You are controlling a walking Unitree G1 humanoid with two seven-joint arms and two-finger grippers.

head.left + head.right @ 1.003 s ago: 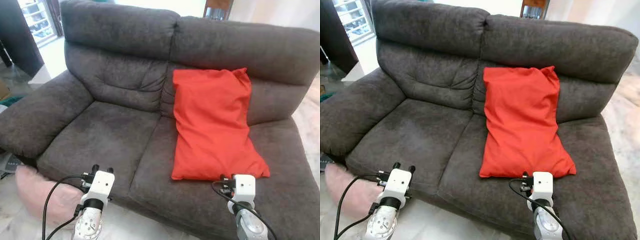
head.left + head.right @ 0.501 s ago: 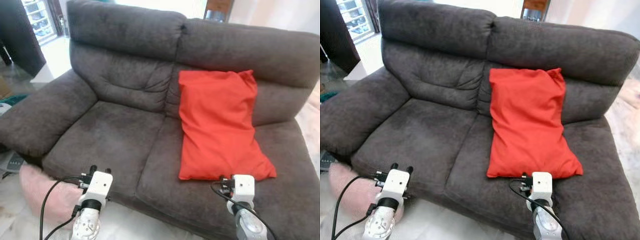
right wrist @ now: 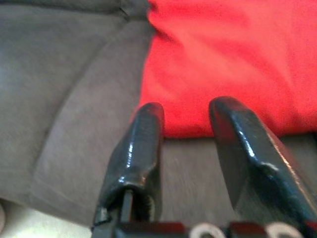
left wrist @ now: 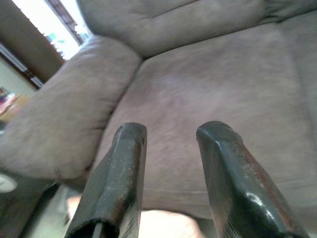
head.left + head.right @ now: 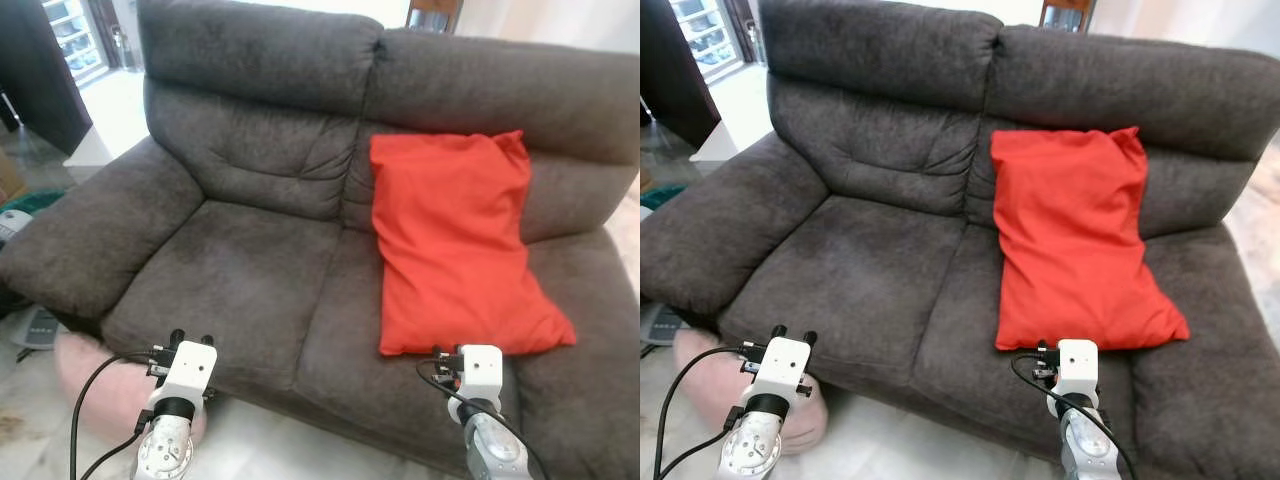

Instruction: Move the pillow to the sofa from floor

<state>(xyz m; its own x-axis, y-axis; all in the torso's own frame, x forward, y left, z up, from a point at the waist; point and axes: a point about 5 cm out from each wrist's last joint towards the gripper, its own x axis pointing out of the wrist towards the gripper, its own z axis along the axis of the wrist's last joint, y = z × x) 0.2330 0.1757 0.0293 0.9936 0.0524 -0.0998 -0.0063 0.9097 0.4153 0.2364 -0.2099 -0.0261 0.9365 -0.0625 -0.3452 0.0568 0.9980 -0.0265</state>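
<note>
Camera swung left, pink pillow (image 5: 95, 380) floor-bound, no readable labels

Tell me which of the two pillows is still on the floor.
The pink pillow, lying on the floor at the sofa's front left corner, beside the left hand. The red pillow already leans on the sofa's right seat and backrest.

Plain red pillow (image 5: 455, 245) on dark grey sofa (image 5: 250, 270); pale pink pillow (image 5: 700, 385) on whitish marbled floor (image 5: 920, 450); black fingers (image 4: 121, 178).
</note>
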